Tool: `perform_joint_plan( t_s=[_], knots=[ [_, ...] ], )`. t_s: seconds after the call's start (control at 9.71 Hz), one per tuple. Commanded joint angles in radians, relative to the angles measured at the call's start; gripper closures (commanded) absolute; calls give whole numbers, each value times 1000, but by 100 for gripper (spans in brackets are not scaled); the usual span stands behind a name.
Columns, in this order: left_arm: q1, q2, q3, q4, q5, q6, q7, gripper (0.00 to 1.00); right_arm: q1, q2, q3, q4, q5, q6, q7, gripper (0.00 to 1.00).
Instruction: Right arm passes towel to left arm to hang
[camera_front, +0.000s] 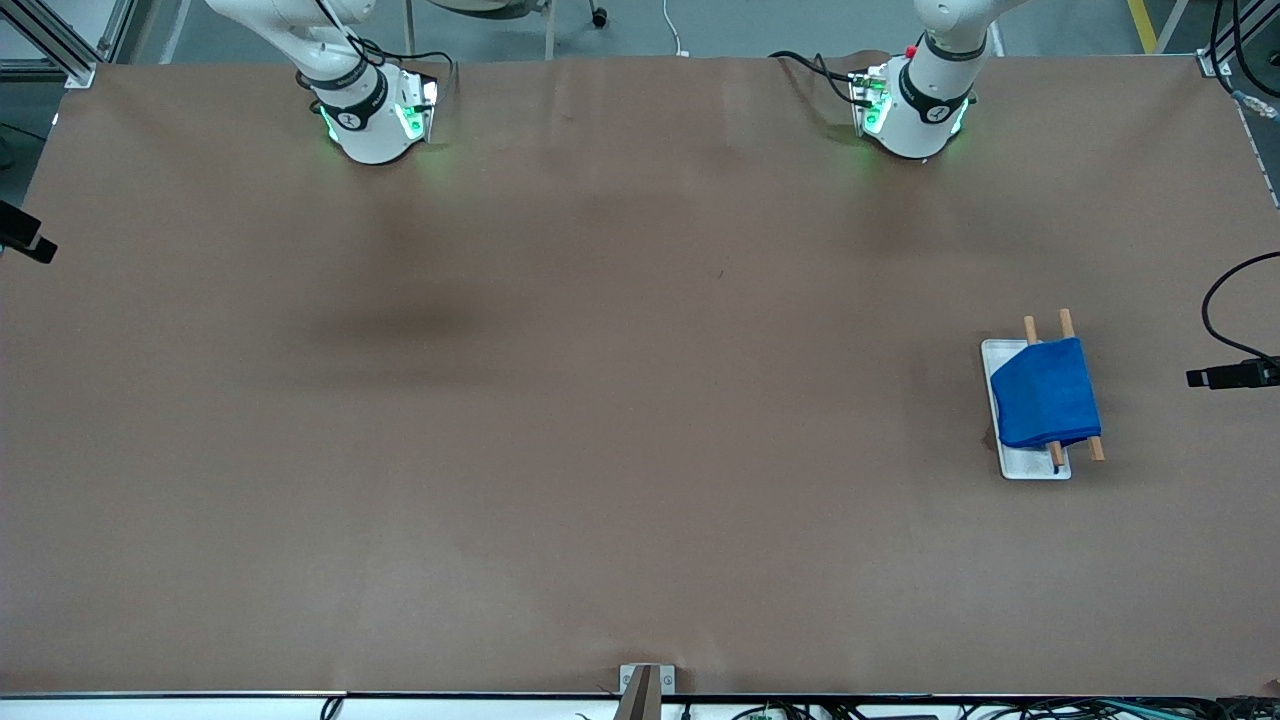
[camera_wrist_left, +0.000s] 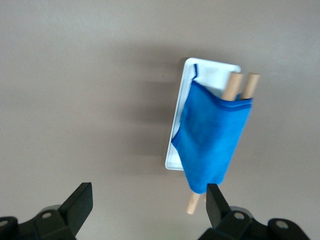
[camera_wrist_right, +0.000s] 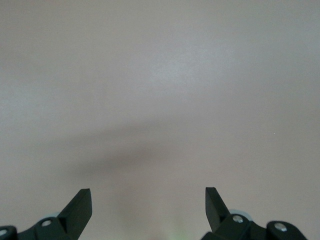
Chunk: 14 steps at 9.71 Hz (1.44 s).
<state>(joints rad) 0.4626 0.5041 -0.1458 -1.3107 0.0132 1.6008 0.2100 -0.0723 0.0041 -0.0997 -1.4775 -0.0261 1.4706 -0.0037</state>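
Note:
The blue towel hangs draped over two wooden rods above a white tray at the left arm's end of the table. It also shows in the left wrist view, with the rods and tray. My left gripper is open and empty, high over the table beside the rack. My right gripper is open and empty, high over bare table. In the front view the base of the right arm and the base of the left arm show; both hands are mostly out of that view.
The brown table carries only the rack. Black gripper parts show at the table's two ends. A small bracket sits at the edge nearest the front camera.

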Motion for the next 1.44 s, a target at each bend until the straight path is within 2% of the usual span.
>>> perform_joint_plan(
  t_s=[0.0, 0.31, 0.72, 0.82, 1.03, 1.24, 1.34],
  knots=[
    [-41, -123, -35, -31, 18, -36, -87, 0, 0, -26, 2, -30, -5, 16, 7, 0],
    [-41, -254, -150, -33, 19, -65, -190, 0, 0, -27, 3, -30, -6, 4, 16, 0],
    [-47, -369, -222, -41, 25, -116, -193, 0, 0, -27, 3, -29, -6, 2, 22, 0],
    [-111, -413, -204, -85, 28, -114, -198, 0, -1, -26, 3, -29, -6, 2, 24, 0],
    [-296, -469, -73, -148, 25, -114, -192, 0, -1, -27, 3, -30, -6, 2, 24, 0],
    [-384, -559, -17, -278, 11, -87, -199, 0, -1, -27, 3, -30, -6, 0, 24, 0],
    [-409, -625, 3, -376, 8, -32, -199, 0, -1, -26, 3, -30, -6, 0, 24, 0]
  ],
)
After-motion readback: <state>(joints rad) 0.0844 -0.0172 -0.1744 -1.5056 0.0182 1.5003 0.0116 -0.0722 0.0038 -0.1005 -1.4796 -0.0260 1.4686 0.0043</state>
